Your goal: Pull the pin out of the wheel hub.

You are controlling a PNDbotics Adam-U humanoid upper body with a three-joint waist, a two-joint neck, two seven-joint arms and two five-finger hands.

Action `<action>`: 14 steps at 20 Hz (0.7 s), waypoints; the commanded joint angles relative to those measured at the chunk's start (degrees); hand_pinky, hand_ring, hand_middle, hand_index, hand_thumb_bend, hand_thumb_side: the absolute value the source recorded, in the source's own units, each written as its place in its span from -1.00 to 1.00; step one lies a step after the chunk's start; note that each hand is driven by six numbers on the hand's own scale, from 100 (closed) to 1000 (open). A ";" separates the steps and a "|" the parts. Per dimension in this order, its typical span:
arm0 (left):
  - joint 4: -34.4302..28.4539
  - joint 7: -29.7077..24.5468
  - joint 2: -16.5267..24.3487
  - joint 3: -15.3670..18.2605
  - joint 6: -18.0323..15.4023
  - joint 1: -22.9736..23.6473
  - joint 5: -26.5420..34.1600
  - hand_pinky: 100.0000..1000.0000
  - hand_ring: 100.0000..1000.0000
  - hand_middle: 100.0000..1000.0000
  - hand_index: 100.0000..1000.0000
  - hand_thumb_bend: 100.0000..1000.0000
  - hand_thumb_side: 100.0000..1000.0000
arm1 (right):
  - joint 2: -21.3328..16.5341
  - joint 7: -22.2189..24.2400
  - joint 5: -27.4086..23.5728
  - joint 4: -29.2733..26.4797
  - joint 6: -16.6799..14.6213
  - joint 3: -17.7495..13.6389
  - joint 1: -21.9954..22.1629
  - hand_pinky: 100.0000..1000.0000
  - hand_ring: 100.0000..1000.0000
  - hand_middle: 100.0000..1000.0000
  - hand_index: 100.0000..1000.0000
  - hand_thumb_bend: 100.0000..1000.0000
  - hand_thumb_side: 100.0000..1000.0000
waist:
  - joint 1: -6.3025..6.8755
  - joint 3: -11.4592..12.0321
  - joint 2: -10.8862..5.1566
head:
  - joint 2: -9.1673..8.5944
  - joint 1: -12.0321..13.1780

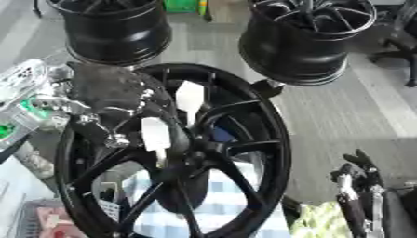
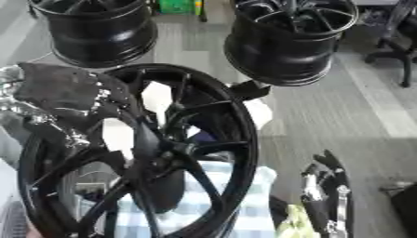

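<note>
A large black wheel hub (image 1: 244,111) stands tilted in the middle, its spokes meeting at a dark centre (image 1: 189,155). My left hand (image 1: 110,90) reaches in from the left over the hub's upper left rim. Its black fingers (image 1: 189,96) stretch out over the spokes toward the centre, apart from each other, with nothing visibly held. A small blue shape (image 1: 221,135) shows behind the spokes near the centre. I cannot make out a pin. My right hand (image 1: 358,186) rests at the lower right, fingers up and relaxed.
Two more black wheels sit above the floor behind, one at back left (image 1: 114,32) and one at back right (image 1: 306,42). A blue and white checked cloth (image 1: 224,200) lies under the hub. A chair base (image 1: 403,46) shows at the far right.
</note>
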 commanded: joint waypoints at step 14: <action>-0.11 -16.07 0.29 0.80 -12.62 -2.04 9.10 0.57 0.22 -0.18 0.00 -1.00 -1.00 | -0.14 0.29 -0.45 -0.21 -0.36 0.07 -0.61 -0.07 -0.02 0.40 0.76 -1.00 0.00 | 0.13 -0.11 -0.37 | -0.06 -0.09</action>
